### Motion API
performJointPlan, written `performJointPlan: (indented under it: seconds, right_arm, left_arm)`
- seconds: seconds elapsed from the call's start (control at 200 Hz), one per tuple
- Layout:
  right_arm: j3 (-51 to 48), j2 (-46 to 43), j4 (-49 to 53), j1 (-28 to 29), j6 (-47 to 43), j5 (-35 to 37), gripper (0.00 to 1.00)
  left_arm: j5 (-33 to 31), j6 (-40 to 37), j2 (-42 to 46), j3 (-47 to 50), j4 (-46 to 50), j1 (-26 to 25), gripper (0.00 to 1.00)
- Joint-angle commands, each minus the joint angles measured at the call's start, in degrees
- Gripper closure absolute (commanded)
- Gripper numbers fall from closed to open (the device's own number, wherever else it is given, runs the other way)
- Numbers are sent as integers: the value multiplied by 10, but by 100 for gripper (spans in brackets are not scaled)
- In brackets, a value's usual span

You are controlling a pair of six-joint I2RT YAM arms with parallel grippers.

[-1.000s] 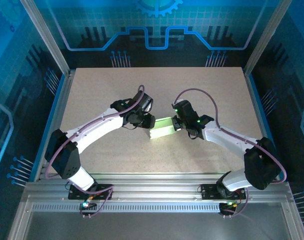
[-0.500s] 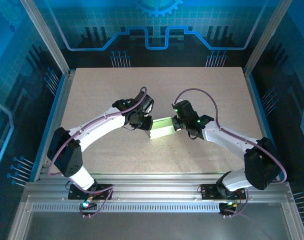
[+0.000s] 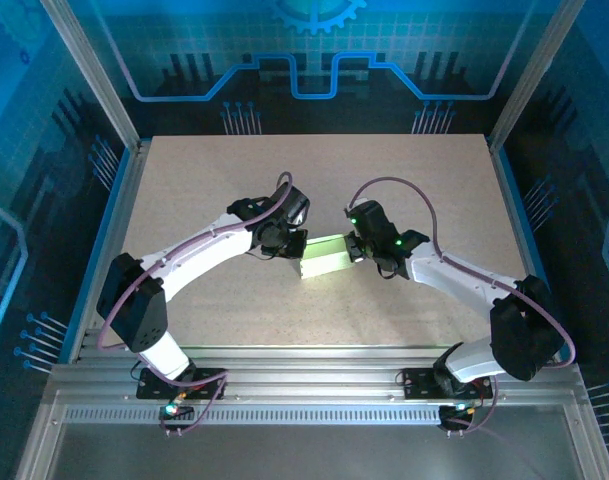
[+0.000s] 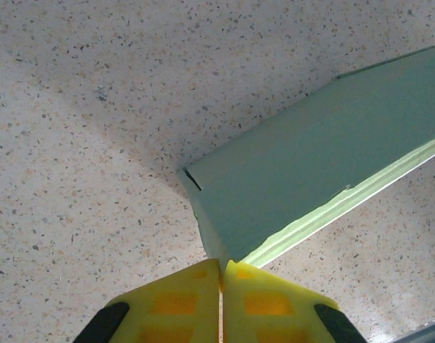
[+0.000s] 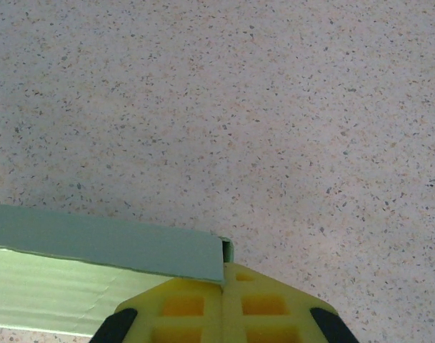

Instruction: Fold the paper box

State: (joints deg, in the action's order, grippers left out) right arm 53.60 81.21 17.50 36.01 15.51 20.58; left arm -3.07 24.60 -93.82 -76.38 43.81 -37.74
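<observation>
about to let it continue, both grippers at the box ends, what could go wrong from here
The left gripper and right gripper pinch only end corners of the paper box, so it could slip free. Pulling apart or twisting might tear or crease the thin card.

Site: a robotics lab cell, built as a test bench.
- Speckled tabletop (image 3: 404, 190), my work surface.
- Aluminium posts (image 3: 94, 75) framing the cell at both sides.
- Blue backdrop panels (image 3: 184, 40) printed with circuit traces and a gear emblem (image 3: 316, 12).
- Slotted aluminium rail (image 3: 304, 372) along the near edge. My left arm base (image 3: 176, 380) and right arm base (image 3: 450, 382) are bolted to it.
- Purple cable (image 3: 384, 182) looped along my right arm.
</observation>
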Motion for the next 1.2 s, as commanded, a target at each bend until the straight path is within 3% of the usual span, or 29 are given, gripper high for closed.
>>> performJointPlan:
  seconds: [0.0,0.21,0.63,0.875,1.196]
  right_arm:
    - [-7,-10,23,8,8,-7,100]
    - [-10,-8,19,9,8,-6,100]
    - [-17,-10,9,20,-2,9,100]
    - [-21,-9,7,21,-6,15,100]
    - [-20,-9,6,22,-6,15,100]
  left_arm:
    - [-5,27,-3,-19,0,-2,93]
    - [-4,47,-12,-34,2,-2,100]
    - [33,79,-35,-59,15,12,100]
    - [98,95,-15,-29,-22,44,100]
    - [100,83,-19,-15,-34,46,100]
